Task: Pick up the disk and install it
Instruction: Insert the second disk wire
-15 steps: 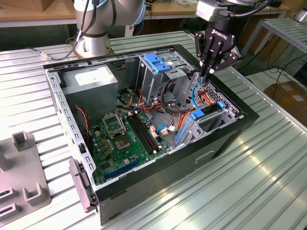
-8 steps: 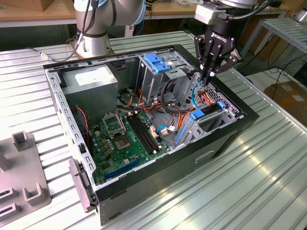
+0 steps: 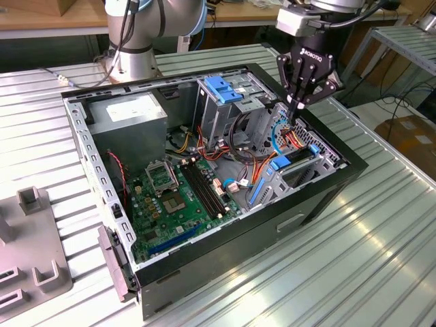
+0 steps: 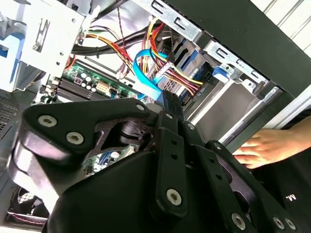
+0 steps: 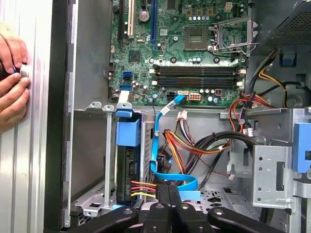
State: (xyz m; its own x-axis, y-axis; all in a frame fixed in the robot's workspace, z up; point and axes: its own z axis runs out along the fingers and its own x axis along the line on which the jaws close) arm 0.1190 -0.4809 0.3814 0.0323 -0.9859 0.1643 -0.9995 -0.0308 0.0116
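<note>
The disk (image 3: pixel 289 162) stands on edge in the drive bay at the front of the open computer case (image 3: pixel 327 197), at the exterior view's right. In the first wrist view, the disk (image 5: pixel 127 170) shows its dark edge under its blue carrier tab, with coloured power wires plugged into it. My gripper (image 3: pixel 294 112) hangs just above that bay, fingers pressed together on nothing. In both wrist views the shut gripper (image 5: pixel 168 191) (image 4: pixel 167 103) sits beside a blue flat cable (image 5: pixel 160 160), a short way from the disk.
A person's hand (image 5: pixel 12 73) (image 4: pixel 265 148) is off to the side, clear of the case. Inside are the motherboard (image 3: pixel 177 197), the power supply (image 3: pixel 129 119), bundled cables (image 5: pixel 204 145) and a metal drive cage with a fixed blue bracket (image 3: pixel 221 88). A grey fixture (image 3: pixel 34 252) lies on the table at the exterior view's left.
</note>
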